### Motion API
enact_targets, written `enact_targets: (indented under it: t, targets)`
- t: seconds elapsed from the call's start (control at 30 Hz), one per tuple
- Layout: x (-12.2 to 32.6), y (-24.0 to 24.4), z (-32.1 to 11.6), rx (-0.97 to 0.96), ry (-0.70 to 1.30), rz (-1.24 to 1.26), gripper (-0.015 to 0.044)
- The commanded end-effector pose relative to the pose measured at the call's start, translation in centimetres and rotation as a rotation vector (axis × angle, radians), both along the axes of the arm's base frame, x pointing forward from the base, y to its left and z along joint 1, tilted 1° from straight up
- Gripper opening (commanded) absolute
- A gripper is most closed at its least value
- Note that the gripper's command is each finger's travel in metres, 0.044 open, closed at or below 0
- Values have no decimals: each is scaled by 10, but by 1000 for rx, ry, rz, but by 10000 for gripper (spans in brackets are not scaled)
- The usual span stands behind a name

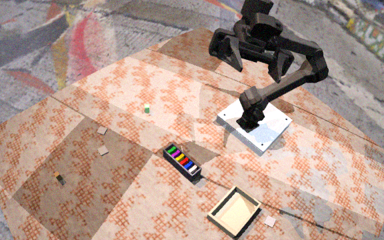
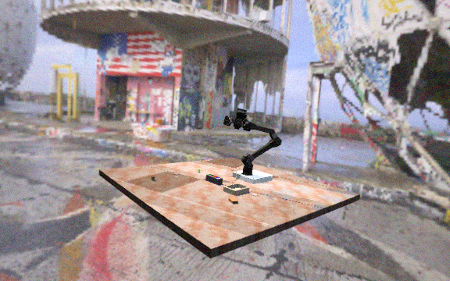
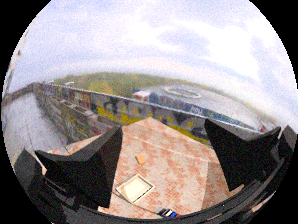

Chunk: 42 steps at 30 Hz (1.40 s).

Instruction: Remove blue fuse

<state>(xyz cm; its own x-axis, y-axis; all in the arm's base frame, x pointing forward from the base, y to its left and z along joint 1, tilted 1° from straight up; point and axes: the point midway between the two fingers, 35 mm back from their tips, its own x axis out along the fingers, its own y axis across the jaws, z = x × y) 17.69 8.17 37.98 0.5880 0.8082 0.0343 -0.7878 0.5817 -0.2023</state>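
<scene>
The blue fuse [image 1: 188, 165] stands in the dark fuse block [image 1: 177, 166] [image 2: 214, 180] [image 3: 162, 212], between a red and a white fuse. Yellow, magenta and green fuses stand further along the row. The pale, dark-edged tray [image 1: 240, 211] [image 2: 236, 192] [image 3: 135, 189] is empty and stands near the block's white-fuse end. My gripper [image 1: 259, 75] [image 2: 236, 124] [image 3: 165, 125] is open and empty, high above the table and away from block and tray. The wrist view shows only part of the block at its bottom edge.
A white base plate [image 1: 273, 128] [image 2: 262, 179] carries the arm. A small green block [image 1: 147, 109] [image 2: 199, 171], an orange-and-dark piece [image 1: 59, 178] [image 2: 153, 179] and an orange piece [image 2: 233, 200] [image 3: 140, 159] lie around. Flat pale squares [image 1: 102, 130] [image 1: 103, 151] [image 1: 270, 221] lie on the table.
</scene>
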Motion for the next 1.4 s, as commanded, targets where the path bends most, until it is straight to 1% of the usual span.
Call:
enact_targets:
  t: [0.0, 0.1, 0.27, 0.37, 0.4, 0.5, 0.63, 0.8, 0.9, 0.97, 1.07, 1.37]
  targets:
    - [1, 0, 0, 3, 4, -3, 374]
    - [17, -7, -4, 42, 73, -51, 295]
    - [64, -27, -29, 127, 310, -204, 164]
    - [94, -35, -60, 137, 488, -295, 85]
    - [104, -37, -73, 131, 558, -330, 67]
    - [127, -41, -119, 76, 768, -433, 67]
    - [139, -44, -184, -81, 1034, -560, 67]
    - [127, -48, -258, -409, 1316, -691, 67]
    - [112, -53, -289, -647, 1431, -743, 67]
    - [108, -55, -295, -705, 1452, -752, 67]
    - [102, -56, -296, -705, 1452, -752, 67]
    - [102, -56, -297, -705, 1452, -752, 67]
